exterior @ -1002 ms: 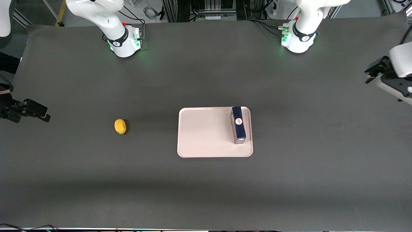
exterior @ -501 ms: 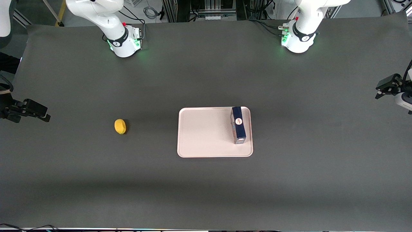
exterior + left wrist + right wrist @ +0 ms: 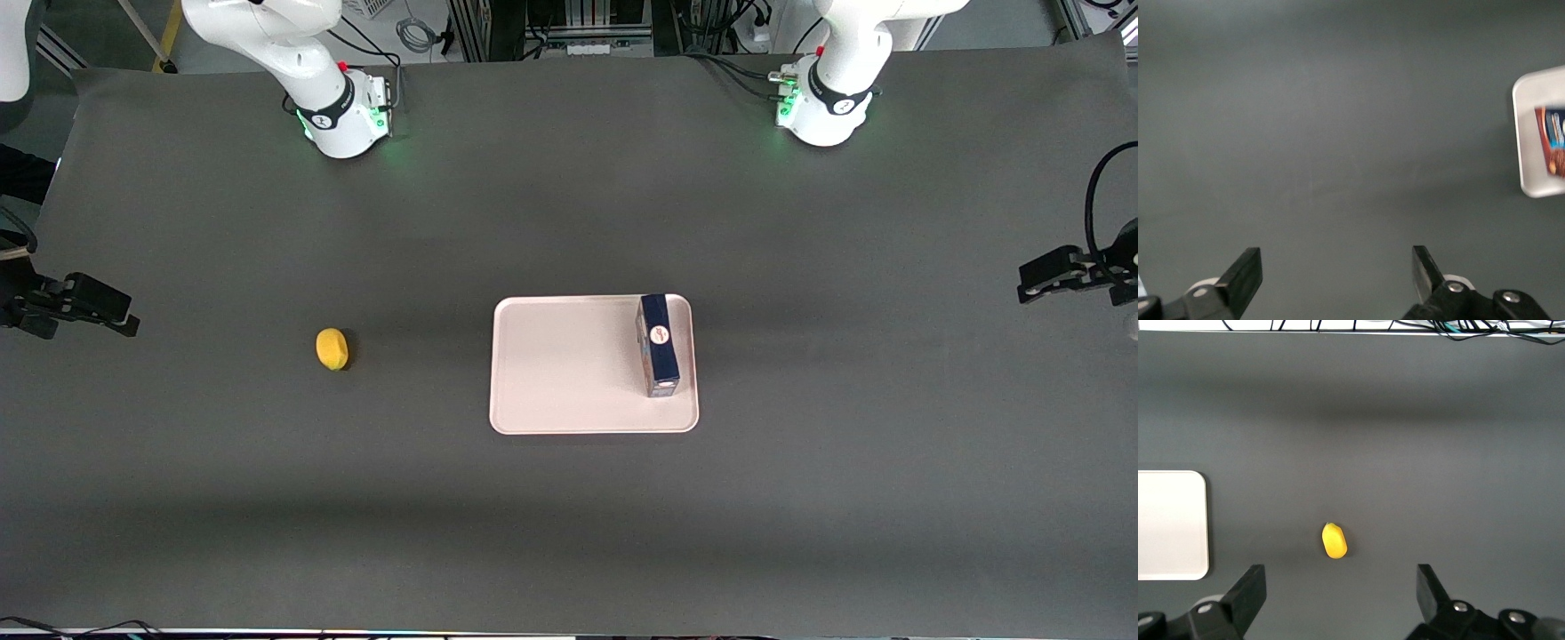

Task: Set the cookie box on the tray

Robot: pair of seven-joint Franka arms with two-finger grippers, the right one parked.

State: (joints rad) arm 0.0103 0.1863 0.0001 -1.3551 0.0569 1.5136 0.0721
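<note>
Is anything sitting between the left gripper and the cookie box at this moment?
Nothing visible. The gripper, open and empty, hangs at the working arm's end of the table; only bare mat separates it from the cookie box, which already lies on the tray.

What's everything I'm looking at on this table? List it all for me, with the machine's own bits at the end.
cookie box: one, dark navy blue with a red-and-white printed face, lying on the tray near its edge toward the working arm's end.
tray: one, pale pink, mid-table.
yellow object: one, small and rounded, on the table toward the parked arm's end, apart from the tray.
table: one, covered in dark grey.
gripper: one, black, open, holding nothing, above the table at the working arm's end, well away from the tray.
</note>
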